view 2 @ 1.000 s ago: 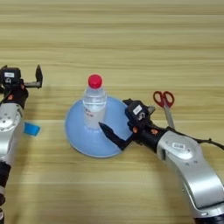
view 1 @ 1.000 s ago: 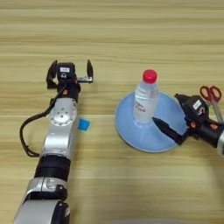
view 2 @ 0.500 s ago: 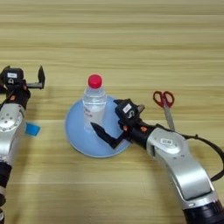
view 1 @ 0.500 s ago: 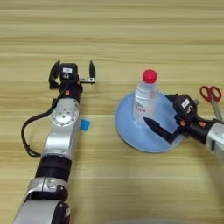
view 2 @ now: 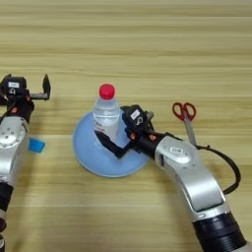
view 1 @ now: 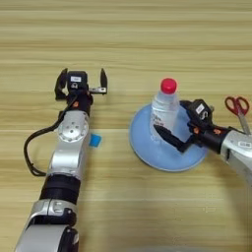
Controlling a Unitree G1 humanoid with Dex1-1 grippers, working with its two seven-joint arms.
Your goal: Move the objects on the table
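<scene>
Right claw [view 2: 118, 135] spread, fingers flanking the upright bottle [view 2: 106, 117], which stands on the blue plate [view 2: 93, 157] between them; contact unclear. Bottle's long axis vertical. Right arm much nearer it than the left. Left claw [view 1: 81, 81] spread, idle, well apart above the surface [view 1: 128, 39].

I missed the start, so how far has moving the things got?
Nothing looks finished: the bottle stands upright on the blue plate. In hand: the right gripper is open around the bottle's lower body, one finger in front of it. The left gripper is open over bare table. Left: the scissors and blue block lie apart from both grippers.
</scene>
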